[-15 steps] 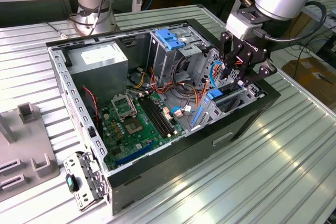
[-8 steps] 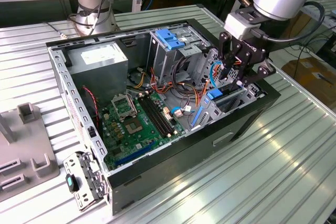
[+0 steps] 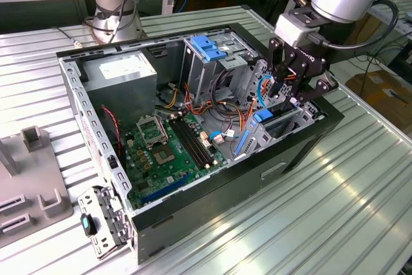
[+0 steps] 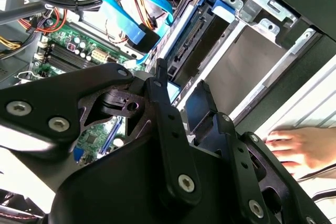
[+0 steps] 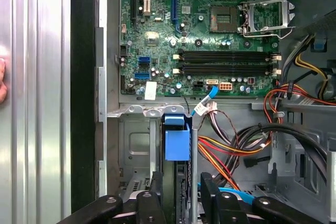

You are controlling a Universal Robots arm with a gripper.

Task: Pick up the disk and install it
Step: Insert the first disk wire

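Observation:
The disk [image 3: 269,127] stands on edge in the drive bay at the exterior view's right end of the open computer case [image 3: 212,207]. It is a grey slab in a blue carrier. My gripper [image 3: 284,96] hangs straight over it, part open around the disk's upper end. In the first wrist view the blue carrier tab [image 5: 177,141] lies just beyond my gripper [image 5: 181,190], and the two black fingers [image 5: 156,195] straddle the disk's edge. In the second wrist view the disk [image 4: 202,38] runs up from between the fingers along the bay's metal wall.
A tall metal drive cage with a blue latch [image 3: 209,46] stands just behind the bay. Blue and orange cables [image 3: 262,88] hang close beside my gripper. The motherboard [image 3: 168,152] fills the case floor. A person's hand [image 4: 300,149] rests on the ribbed table outside the case wall.

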